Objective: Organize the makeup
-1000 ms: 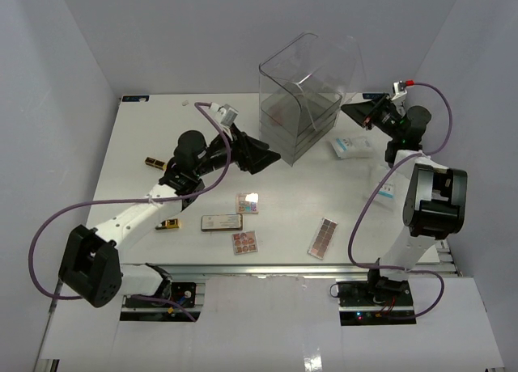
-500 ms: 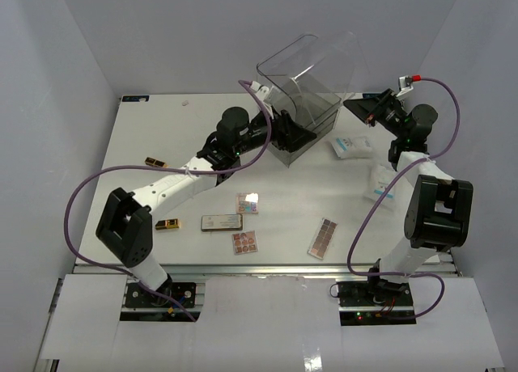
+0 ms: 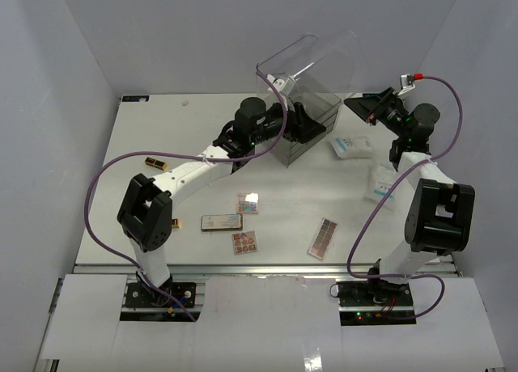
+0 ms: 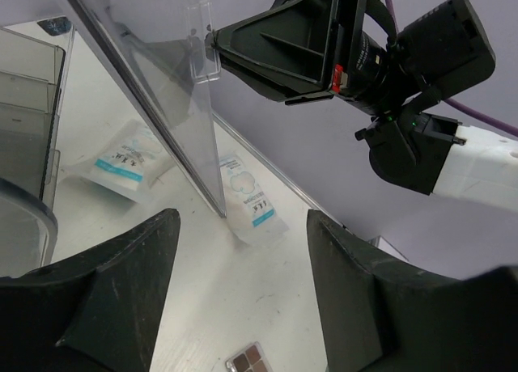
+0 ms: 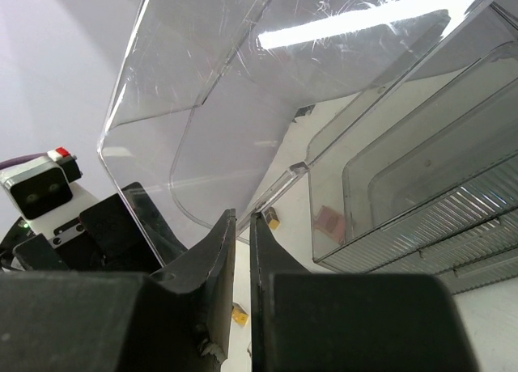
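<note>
From above, the left gripper (image 4: 240,226) is melting into the dark drawers at the front of the clear box (image 3: 328,105), so its jaws are unreadable there. The left wrist view is settling it, showing both fingers (image 4: 121,291) spread wide with nothing between them, close beside the box and its tilted lid (image 3: 316,61). The left arm's raised elbow (image 3: 146,218) is blocking a patch of desk (image 3: 162,121) just left of the grey compact (image 3: 222,221). A sliver of a brown-panned palette (image 4: 247,357) is peeking in at the bottom edge of the left wrist view, too cropped to say which one it is. Whether the smoky drawers are holding anything cannot be told. The left arm is lying stretched diagonally from its base toward the box, wrist at the box's front left corner. The right arm is standing folded along the right side, the right gripper (image 5: 240,218) pointing left, pinched tight on the small tab at the lid's edge and holding the lid open at a slant. The makeup in view is sitting out on the desk. One packet (image 3: 350,146) is lying just right of the box and a second packet (image 3: 380,184) nearer the right arm. A small palette (image 3: 248,203), a pink-panned palette (image 3: 244,242) and a long palette (image 3: 323,238) are grouped with the compact toward the near edge. Two black-gold tubes are sitting off on the left.
</note>
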Action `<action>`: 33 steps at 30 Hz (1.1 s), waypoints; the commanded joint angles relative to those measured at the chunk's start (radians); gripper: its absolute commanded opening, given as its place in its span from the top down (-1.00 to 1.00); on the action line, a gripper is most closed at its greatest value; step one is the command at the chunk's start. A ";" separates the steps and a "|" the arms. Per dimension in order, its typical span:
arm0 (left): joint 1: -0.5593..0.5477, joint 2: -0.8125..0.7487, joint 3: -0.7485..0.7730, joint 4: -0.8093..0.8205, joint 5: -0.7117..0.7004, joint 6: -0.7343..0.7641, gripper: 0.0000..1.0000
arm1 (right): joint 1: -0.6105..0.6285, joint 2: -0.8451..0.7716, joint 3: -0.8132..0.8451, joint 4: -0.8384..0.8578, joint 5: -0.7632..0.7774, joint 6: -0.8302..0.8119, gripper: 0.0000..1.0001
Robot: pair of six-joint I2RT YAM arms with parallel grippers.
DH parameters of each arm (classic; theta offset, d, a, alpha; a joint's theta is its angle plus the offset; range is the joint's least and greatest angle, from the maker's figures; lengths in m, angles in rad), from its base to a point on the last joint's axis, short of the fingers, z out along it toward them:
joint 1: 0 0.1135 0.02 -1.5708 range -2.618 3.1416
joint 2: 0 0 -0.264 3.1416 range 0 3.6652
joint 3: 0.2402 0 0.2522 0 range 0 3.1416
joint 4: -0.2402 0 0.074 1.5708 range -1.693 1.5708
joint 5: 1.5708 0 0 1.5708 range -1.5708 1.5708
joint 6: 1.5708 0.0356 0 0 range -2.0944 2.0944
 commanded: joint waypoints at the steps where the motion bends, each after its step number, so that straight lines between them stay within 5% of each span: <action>1: -0.011 0.009 0.083 -0.010 0.028 -0.014 -0.37 | 0.013 -0.056 0.021 0.068 -0.027 -0.029 0.85; 10: -0.017 0.015 0.117 -0.015 0.060 -0.046 -0.10 | 0.015 -0.053 0.014 0.067 -0.030 -0.033 0.85; 15: -0.015 0.035 0.159 -0.048 0.052 -0.060 0.37 | 0.015 -0.062 0.007 0.071 -0.039 -0.037 0.84; 23: -0.017 0.027 0.192 -0.068 -0.008 -0.086 0.80 | 0.006 -0.109 -0.022 0.020 -0.092 -0.127 0.45; 33: -0.010 -0.026 0.216 -0.055 -0.061 -0.100 0.88 | -0.127 -0.270 -0.140 -0.264 -0.213 -0.525 -0.01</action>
